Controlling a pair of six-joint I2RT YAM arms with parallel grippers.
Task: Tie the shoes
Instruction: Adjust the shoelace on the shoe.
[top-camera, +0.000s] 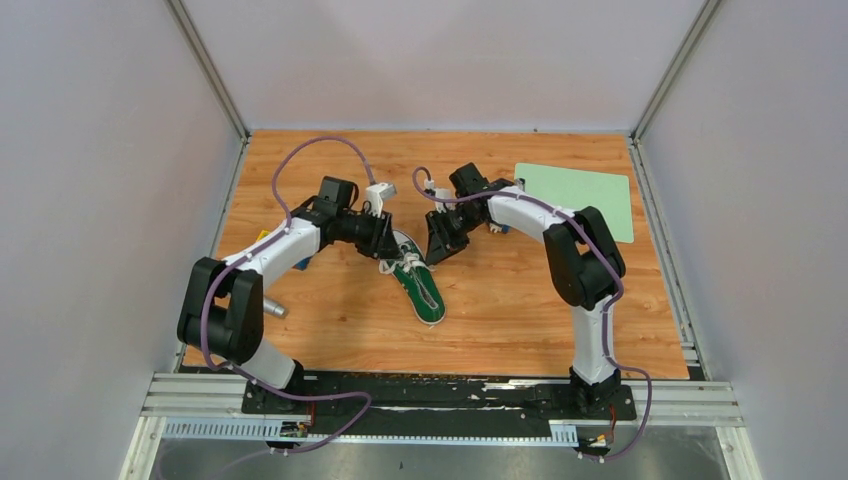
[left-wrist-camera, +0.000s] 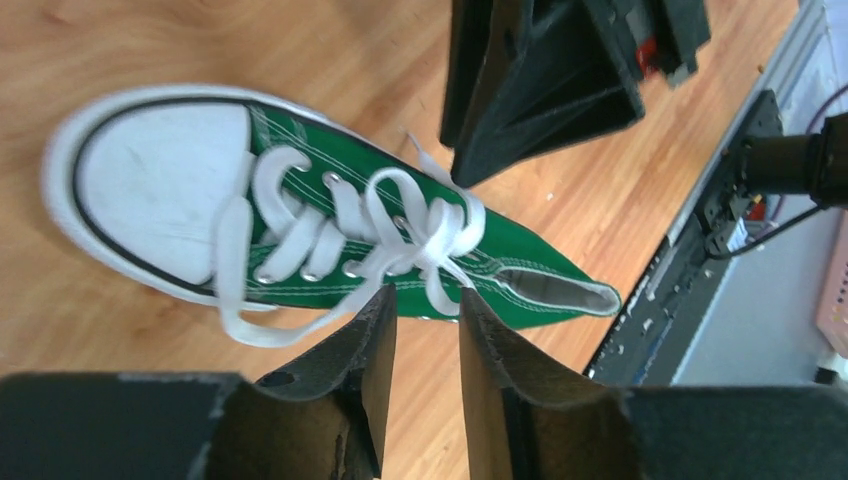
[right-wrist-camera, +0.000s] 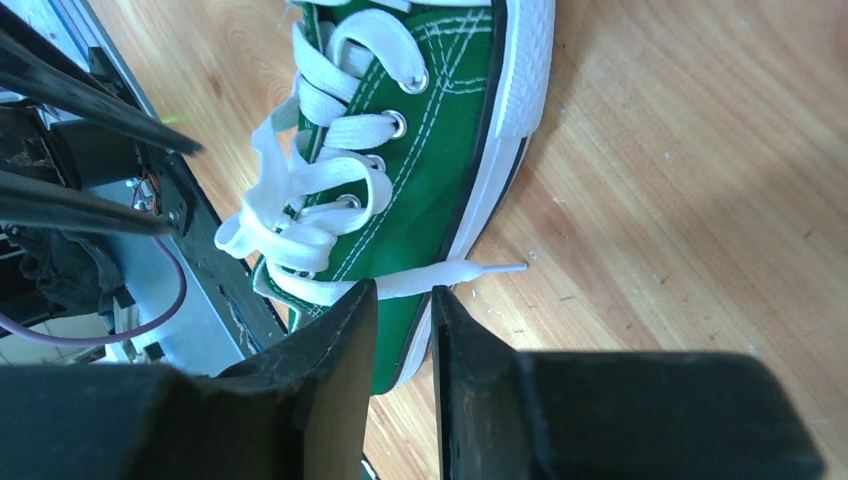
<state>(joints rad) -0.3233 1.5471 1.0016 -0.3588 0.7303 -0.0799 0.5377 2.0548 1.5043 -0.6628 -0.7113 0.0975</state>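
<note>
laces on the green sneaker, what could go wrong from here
1. The lace end lies across the right gripper's parted jaws, unclamped; it may slip free if that arm pulls.
2. The knot looks loose, and the left gripper sits open right beside it; catching a strand could undo it.
3. The sneaker lies unheld on the table, so a tug may drag it.
</note>
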